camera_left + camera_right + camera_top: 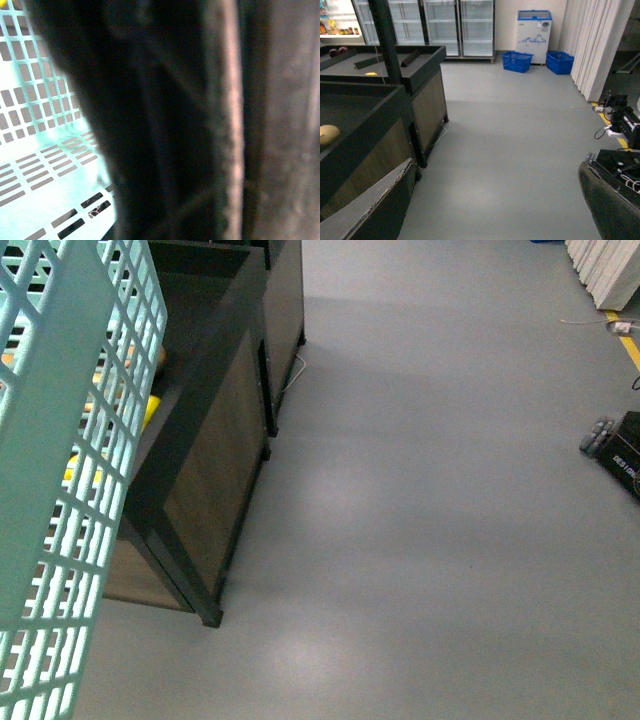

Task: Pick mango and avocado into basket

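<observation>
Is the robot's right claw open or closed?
Open. In the right wrist view the right gripper has its two fingers spread far apart, and only bare floor shows between them.

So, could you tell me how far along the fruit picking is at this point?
Nothing looks done yet: the stretch of basket floor in the left wrist view is bare, the rest a dark blur. The right gripper is empty, jaws wide apart. Both fruits remain; a yellow fruit in the far bin may be the mango, and no avocado shows.
</observation>
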Available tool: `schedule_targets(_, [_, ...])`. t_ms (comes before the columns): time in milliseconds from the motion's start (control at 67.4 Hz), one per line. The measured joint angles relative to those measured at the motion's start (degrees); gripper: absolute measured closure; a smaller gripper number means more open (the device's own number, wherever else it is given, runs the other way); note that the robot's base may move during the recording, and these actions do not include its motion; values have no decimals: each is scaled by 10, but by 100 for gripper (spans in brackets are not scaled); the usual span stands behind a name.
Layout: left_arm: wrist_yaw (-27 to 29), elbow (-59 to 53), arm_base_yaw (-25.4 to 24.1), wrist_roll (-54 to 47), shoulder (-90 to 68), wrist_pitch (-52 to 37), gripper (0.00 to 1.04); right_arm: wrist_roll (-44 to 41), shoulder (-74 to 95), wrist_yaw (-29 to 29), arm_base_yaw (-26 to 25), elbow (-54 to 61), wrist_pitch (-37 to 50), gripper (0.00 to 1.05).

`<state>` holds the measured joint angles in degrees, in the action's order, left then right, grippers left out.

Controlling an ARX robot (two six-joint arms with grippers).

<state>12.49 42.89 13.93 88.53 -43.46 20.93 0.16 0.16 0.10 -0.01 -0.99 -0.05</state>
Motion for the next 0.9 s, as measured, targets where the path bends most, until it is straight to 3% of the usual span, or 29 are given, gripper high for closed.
schedule_targets(905, [0,0,0,-2,0,1,91,0,0,-1,0,0,0,9])
